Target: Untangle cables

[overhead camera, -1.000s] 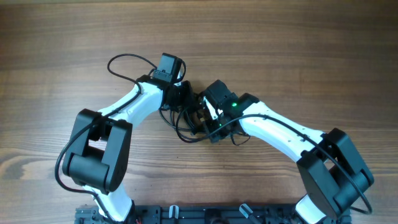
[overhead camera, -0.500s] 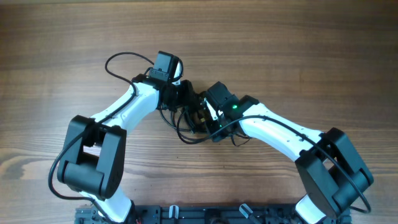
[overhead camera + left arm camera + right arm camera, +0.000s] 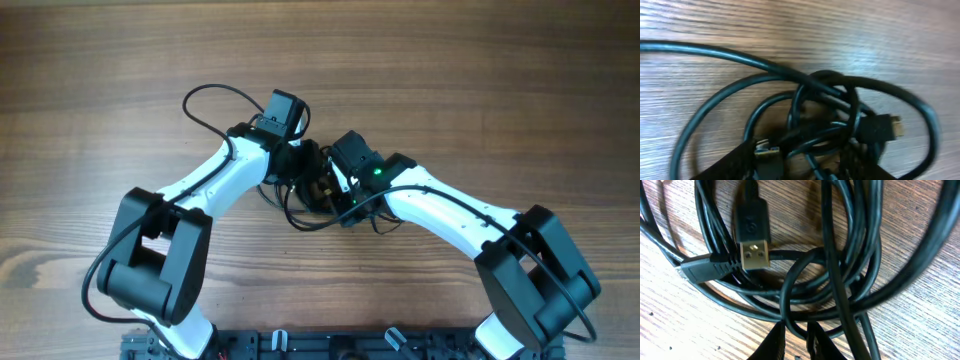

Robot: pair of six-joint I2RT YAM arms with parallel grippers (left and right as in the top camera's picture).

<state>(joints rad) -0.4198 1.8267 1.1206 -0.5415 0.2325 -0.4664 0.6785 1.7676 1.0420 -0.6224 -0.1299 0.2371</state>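
At the middle of the table [image 3: 500, 80], between the two wrists, the cables [image 3: 827, 82] lie in one knotted bundle, flat on the wood. In the left wrist view several black strands cross and pass through a tight ring at the centre of the knot. One long strand runs off to the left edge and a wide loop swings out to the right. In the right wrist view the strands lie in stacked coils. A flat gold-tipped plug [image 3: 754, 240] points downward across them, and a second, smaller plug [image 3: 699, 269] rests against the coils on the left side.

The left gripper [image 3: 800, 167] stands low over the bundle with its jaws set wide. Strands lie in the gap between the fingers [image 3: 737, 162]; the blur hides whether either finger touches them. The right gripper [image 3: 796, 342] has its jaws drawn narrow, and one strand of a small loop runs down between the fingertips [image 3: 774, 340], apparently pinched there.

From overhead, the left arm [image 3: 215, 175] and the right arm [image 3: 450, 210] reach in from opposite sides. Their wrists sit just beside each other above the knot. A green indicator light [image 3: 376, 170] shows on the right wrist.
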